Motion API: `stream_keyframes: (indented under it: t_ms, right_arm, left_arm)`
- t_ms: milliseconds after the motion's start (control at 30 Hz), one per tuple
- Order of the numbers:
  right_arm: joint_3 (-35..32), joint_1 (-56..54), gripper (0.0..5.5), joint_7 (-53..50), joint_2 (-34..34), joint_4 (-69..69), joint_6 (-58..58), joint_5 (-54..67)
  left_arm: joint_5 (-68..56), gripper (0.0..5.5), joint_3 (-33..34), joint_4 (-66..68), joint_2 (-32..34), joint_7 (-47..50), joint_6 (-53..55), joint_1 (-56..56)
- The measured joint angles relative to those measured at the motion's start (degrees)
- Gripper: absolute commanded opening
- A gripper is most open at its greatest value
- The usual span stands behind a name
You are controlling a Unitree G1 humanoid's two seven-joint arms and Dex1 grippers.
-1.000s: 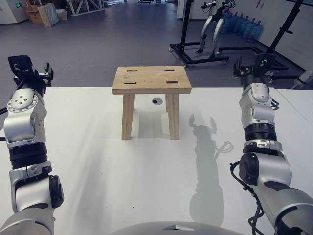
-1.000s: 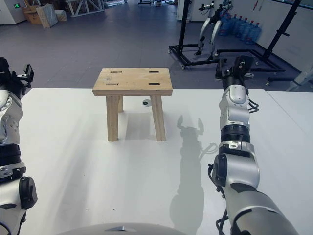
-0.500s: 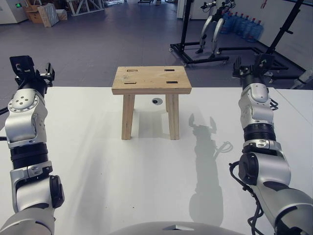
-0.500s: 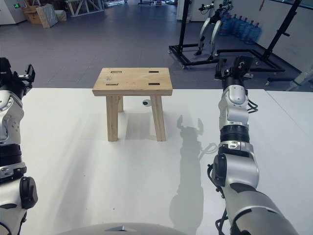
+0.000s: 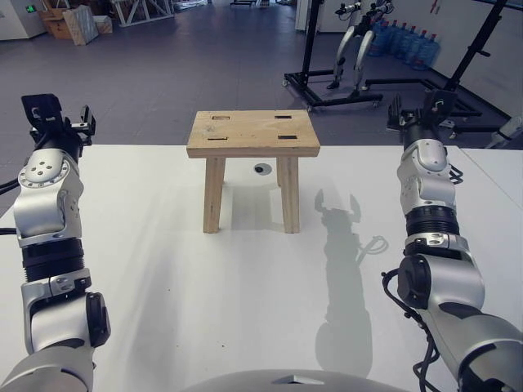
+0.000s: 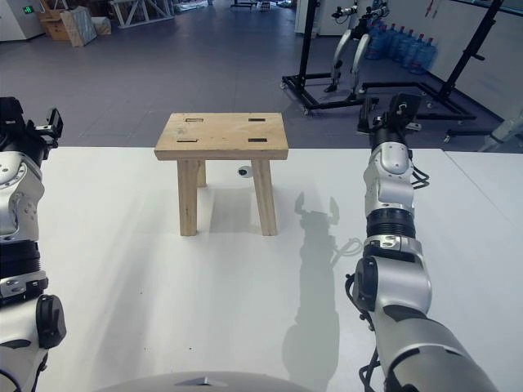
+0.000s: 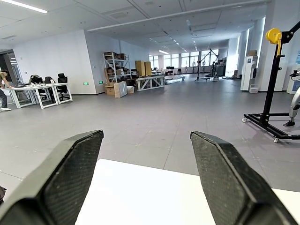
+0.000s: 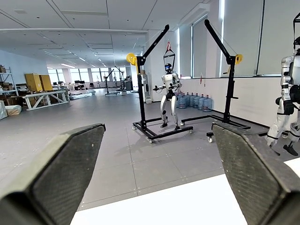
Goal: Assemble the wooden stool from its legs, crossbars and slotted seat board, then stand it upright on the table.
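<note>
- Left gripper [image 7: 146,136]: fingers spread wide apart, nothing between them; it is raised at the far left edge of the table [image 5: 163,269], well apart from the stool.
- Right gripper [image 8: 159,129]: fingers also wide apart and empty, raised at the far right edge, well apart from the stool.
- Stool [image 5: 252,133]: looks fully put together, upright on its legs [image 5: 213,194] near the table's far edge, between the two arms.
- Small round object [image 5: 261,169]: on the table just behind the stool.
- Handling, my guess: stiff bare wood, fairly light, not fragile, not slippery. The joints may be only press-fit, so lifting by the seat [image 6: 222,133] could pull it off.
- Best hold: a leg near its top, or one gripper on each short end of the seat.
</note>
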Motion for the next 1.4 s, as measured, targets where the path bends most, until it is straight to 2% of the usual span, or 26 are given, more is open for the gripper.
stream_keyframes:
  t_ms: [1400]
  right_arm:
    - [0.1,0.0,4.2,-0.6,1.1,-0.1,-0.4,-0.4]
  left_arm:
    - [1.2,3.41,-1.1,0.0,-0.8,0.0,-1.1,-0.6]
